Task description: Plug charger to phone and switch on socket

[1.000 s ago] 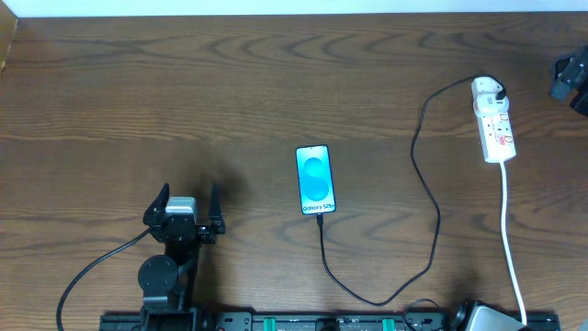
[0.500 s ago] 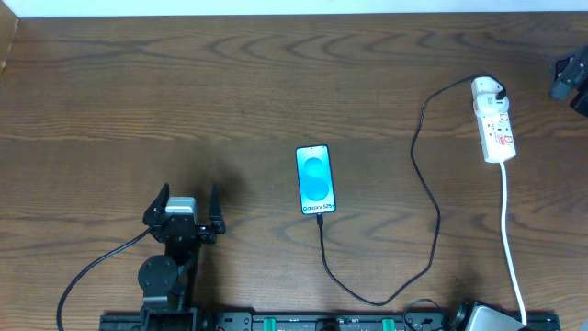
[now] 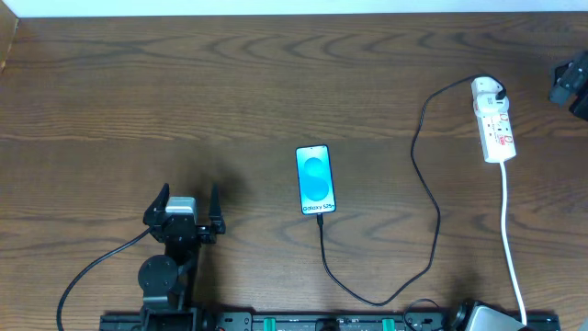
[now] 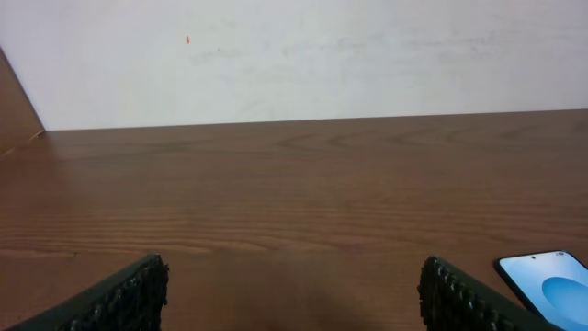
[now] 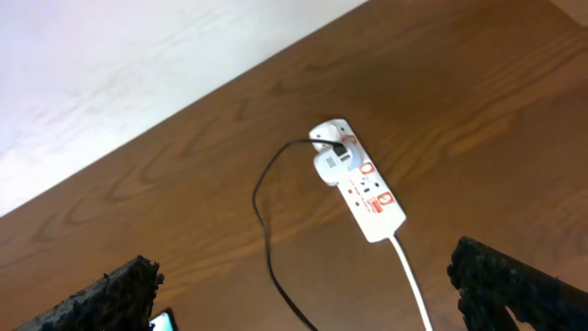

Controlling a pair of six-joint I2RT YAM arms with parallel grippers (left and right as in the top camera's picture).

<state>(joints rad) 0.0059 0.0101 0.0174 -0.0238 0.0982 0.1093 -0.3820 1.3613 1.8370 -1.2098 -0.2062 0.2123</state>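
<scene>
The phone (image 3: 315, 179) lies flat at the table's middle with its blue-teal screen lit; its corner shows in the left wrist view (image 4: 548, 283) and the right wrist view (image 5: 163, 322). The charger's thin black cable (image 3: 430, 198) runs from the phone's near end in a loop to the white adapter (image 3: 487, 90), which sits in the socket (image 3: 497, 129) at the far right. The right wrist view shows the socket (image 5: 370, 198), adapter (image 5: 329, 162) and cable (image 5: 266, 216) from above. My left gripper (image 3: 184, 213) (image 4: 294, 294) is open and empty, left of the phone. My right gripper (image 5: 308, 280) is open and empty, high above the socket.
The socket's white cord (image 3: 511, 239) runs toward the table's near edge. A dark part of my right arm (image 3: 571, 81) shows at the right edge. A thick black robot cable (image 3: 92, 271) curves at the near left. A white wall (image 4: 294, 55) stands behind the table.
The dark part of my right arm at the right edge has shifted very slightly. Phone, charger, socket and left gripper have not moved.
</scene>
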